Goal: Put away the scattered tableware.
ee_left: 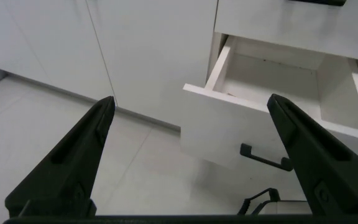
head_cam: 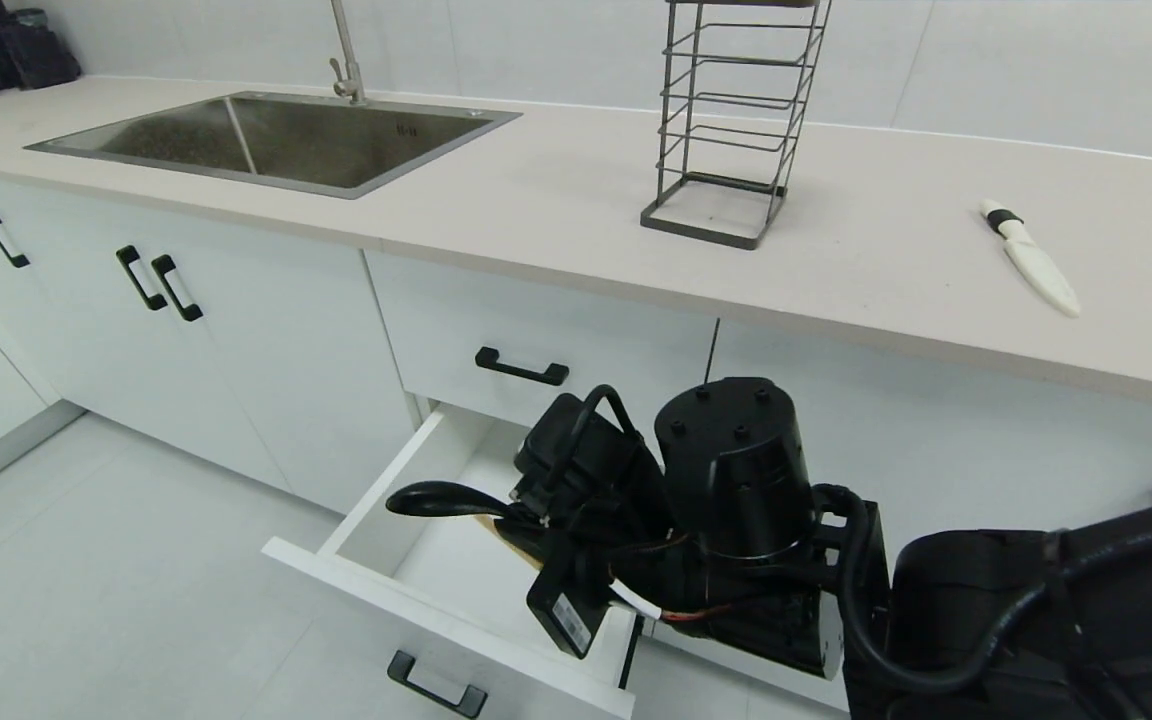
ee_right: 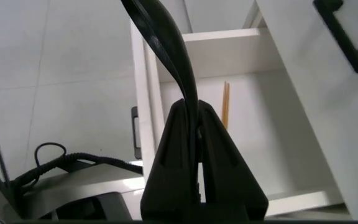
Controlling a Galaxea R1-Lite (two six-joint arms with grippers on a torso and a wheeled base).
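Releasing now looks risky: the black utensil [head_cam: 433, 497] hangs above the open drawer [head_cam: 381, 475], not in it, and its free end reaches out toward the drawer's left side wall. Judgement: if the grip lets go from this height, that end could strike the top edge of the wall and the piece could tip over onto the floor beside the drawer, or bounce off the drawer bottom. The cause would be the overhang plus the drop, not the grip itself.

Risk 2: the piece is long, curved and thin, and clamped near 1 end. It may pivot between the pads during any lowering, so the free end could swing wider than planned.

Risk 3: wooden chopsticks [ee_right: 225, 102] lie on the drawer bottom. Landing across them would leave the utensil rocking, or shove them aside.

Right gripper [ee_right: 193, 124]: fingers pressed together on the utensil's slim shaft, no gap visible beside it. It sits over the drawer's interior and touches nothing else.

Left gripper [ee_left: 191, 102]: fingers spread wide, holding nothing, out in front of the drawer and well apart from it.

Remaining, by my reading — 1 white knife [head_cam: 1031, 258] lies on the counter [head_cam: 556, 210] above the drawer, well off to the drawer's right.
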